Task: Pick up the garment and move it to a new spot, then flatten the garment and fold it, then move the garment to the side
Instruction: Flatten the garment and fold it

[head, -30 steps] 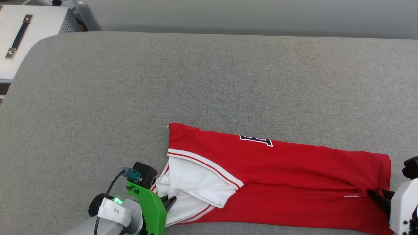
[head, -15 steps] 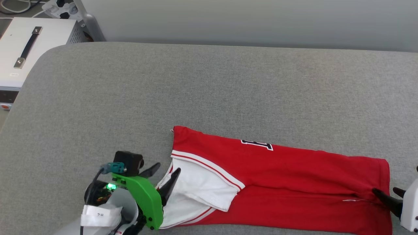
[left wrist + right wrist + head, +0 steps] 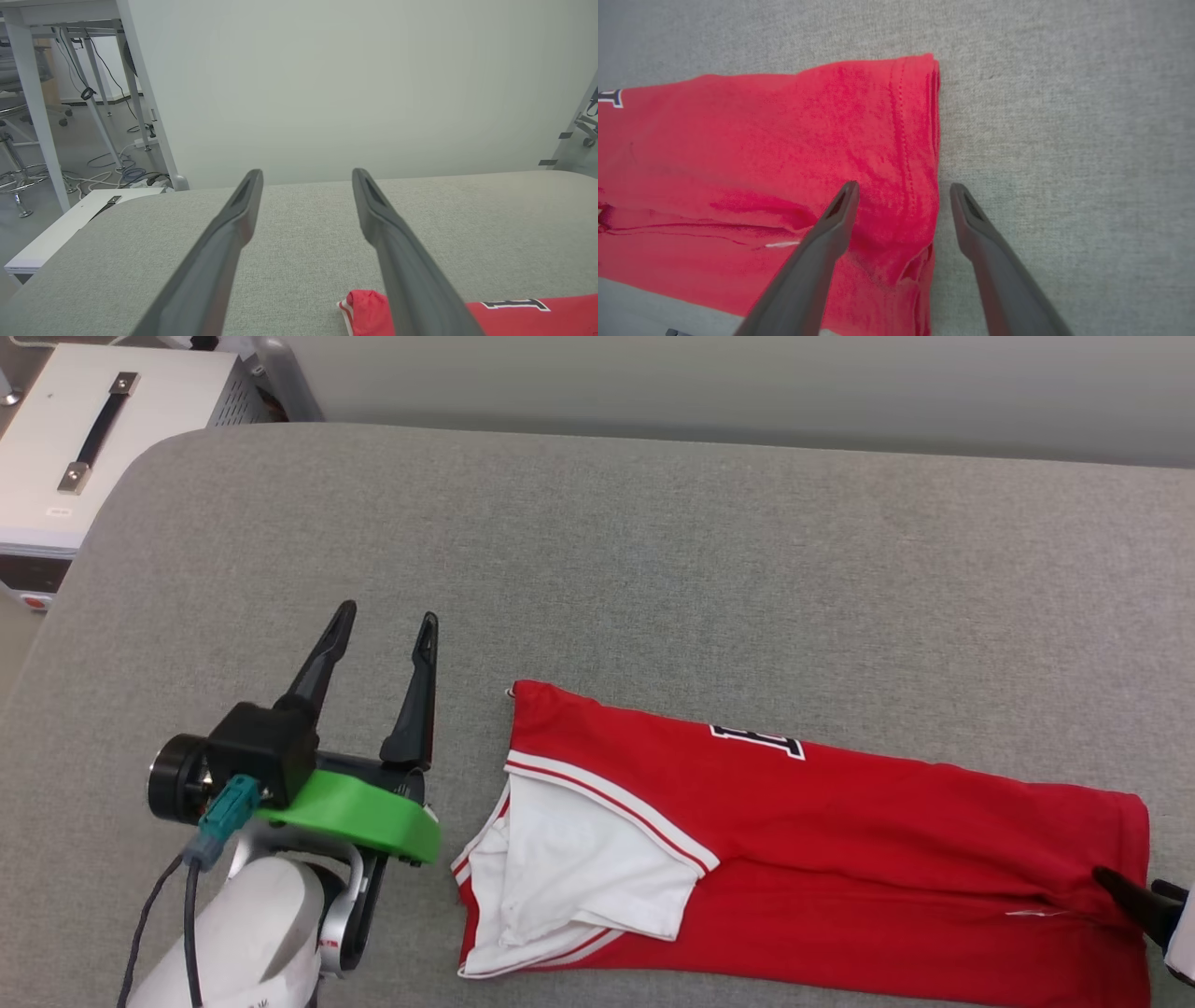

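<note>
- garment sits near the grey pad's front edge, folded into 1 long strip
- left gripper and right gripper both spread wide, empty
- not done yet, I'd say: cross fold, shift aside

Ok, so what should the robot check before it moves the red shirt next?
1. Left tool open, clear of the shirt: ok.
2. Right tool open, straddling the shirt's hem: ok.
3. Right tool touching the cloth: cannot tell.
4. Shirt folded into a long strip: ok.
5. White sleeve lying smooth: not ok, creased.
6. Bare grey pad beside the shirt: ok.
</note>
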